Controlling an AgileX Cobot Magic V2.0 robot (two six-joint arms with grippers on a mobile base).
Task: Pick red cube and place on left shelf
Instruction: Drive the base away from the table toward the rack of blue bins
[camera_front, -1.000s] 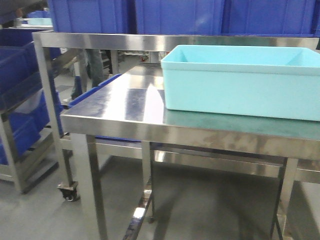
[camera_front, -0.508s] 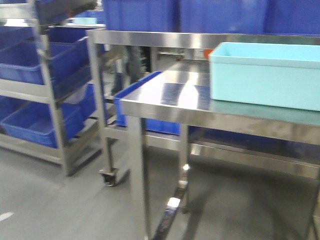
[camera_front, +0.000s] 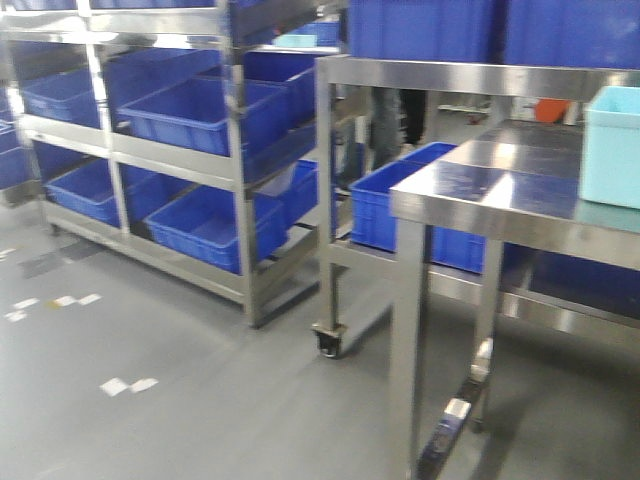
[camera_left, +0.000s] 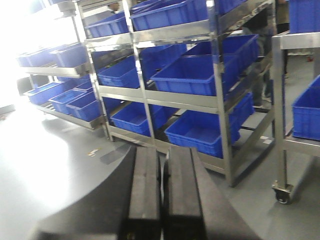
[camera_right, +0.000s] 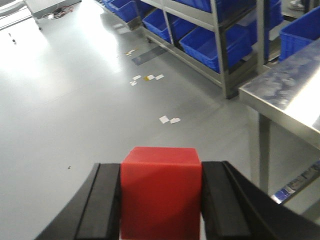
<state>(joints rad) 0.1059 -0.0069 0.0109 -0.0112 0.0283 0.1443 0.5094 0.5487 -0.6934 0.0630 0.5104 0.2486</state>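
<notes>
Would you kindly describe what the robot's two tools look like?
The black left tool has two long, flat, rectangular fingers on a broad, curved dark base. The black right tool has similar flat fingers with angled outer flanks. No cables or markings show.

- The view swings left: the flat stainless-steel table (camera_front: 480, 195) slides from centre to the right side
- Pale turquoise plastic tub (camera_front: 612, 145), in full shot a second ago, is now cut off at the right edge
- Multi-tier stainless-steel rack of dark-blue plastic crates (camera_front: 240, 160), just a sliver before, now fills the left half
- Black castor (camera_front: 328, 340) drifts from lower left to mid-frame
- White floor marks (camera_front: 128, 385) come into view
</notes>
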